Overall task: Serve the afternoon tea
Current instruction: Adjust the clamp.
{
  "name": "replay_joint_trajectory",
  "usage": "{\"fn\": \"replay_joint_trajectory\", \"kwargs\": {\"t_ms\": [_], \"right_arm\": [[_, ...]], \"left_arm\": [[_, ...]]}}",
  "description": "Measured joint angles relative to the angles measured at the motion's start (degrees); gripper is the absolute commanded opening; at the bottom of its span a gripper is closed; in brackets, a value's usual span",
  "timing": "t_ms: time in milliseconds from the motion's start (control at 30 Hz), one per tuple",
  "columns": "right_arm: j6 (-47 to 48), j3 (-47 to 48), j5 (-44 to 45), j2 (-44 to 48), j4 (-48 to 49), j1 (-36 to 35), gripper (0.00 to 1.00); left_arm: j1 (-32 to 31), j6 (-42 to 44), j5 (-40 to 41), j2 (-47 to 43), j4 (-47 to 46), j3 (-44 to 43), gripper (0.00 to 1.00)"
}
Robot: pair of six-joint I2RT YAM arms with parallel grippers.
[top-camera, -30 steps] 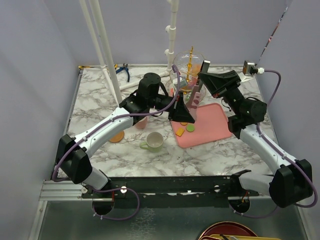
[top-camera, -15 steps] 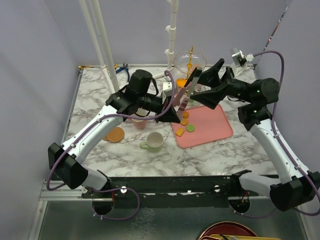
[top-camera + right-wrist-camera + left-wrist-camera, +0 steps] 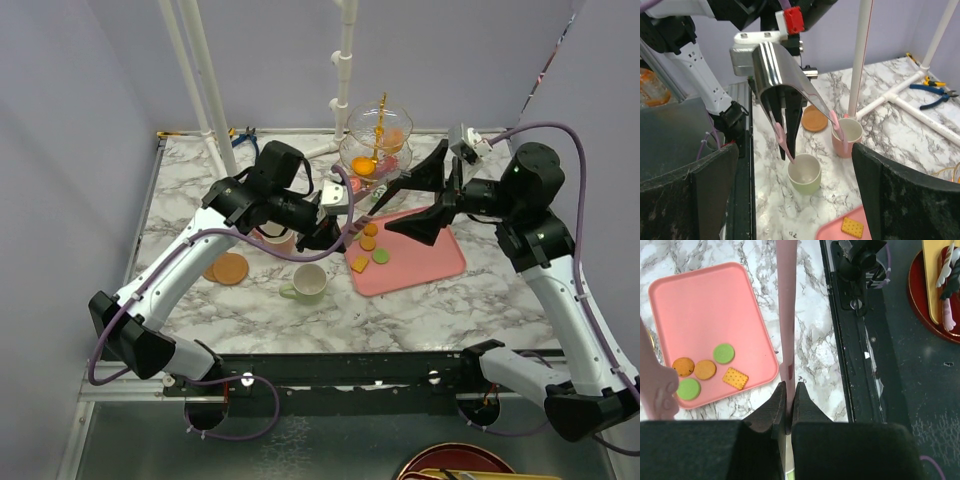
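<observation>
The glass three-tier stand [image 3: 380, 150] stands at the back with orange sweets on it. My left gripper [image 3: 335, 232] [image 3: 789, 390] is shut on one arm of metal tongs [image 3: 777, 65] with pink tips [image 3: 786, 315], held over the middle of the table beside the pink tray [image 3: 415, 255]. The tongs hang to the right of the pale-green mug [image 3: 308, 284] [image 3: 805, 174]. Behind it are the pink mug [image 3: 847, 137] and two brown coasters [image 3: 229, 268] [image 3: 814, 118]. My right gripper [image 3: 415, 200] [image 3: 795, 155] is open and empty, facing the tongs above the tray.
Round cookies, green [image 3: 724, 353] and brown [image 3: 705, 369], and a yellow cracker [image 3: 735, 378] lie on the tray [image 3: 705, 315]. White pipes [image 3: 210, 100] rise at the back left, with blue pliers [image 3: 245, 140] beside them. A red plate [image 3: 935, 290] sits below the table's edge.
My right gripper has opened and drawn back toward the table's near edge, away from the stand. My left gripper has moved left and nearer with the tongs still in it.
</observation>
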State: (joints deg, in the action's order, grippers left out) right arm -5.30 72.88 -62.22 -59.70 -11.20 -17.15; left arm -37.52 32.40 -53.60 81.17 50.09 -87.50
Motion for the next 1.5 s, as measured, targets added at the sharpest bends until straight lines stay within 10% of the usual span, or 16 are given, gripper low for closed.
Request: {"fn": "replay_joint_trajectory", "kwargs": {"t_ms": [633,1500], "right_arm": [[-8.5,-6.8,-6.6,-4.9,21.5,-1.5,1.00],[3.6,-6.6,-1.7,-8.3,15.3,-10.2,0.91]], "left_arm": [[-0.6,5.3,1.2,0.3,4.9,-3.9,0.00],[-1.2,7.1,2.5,1.4,6.4,-4.7,0.00]]}}
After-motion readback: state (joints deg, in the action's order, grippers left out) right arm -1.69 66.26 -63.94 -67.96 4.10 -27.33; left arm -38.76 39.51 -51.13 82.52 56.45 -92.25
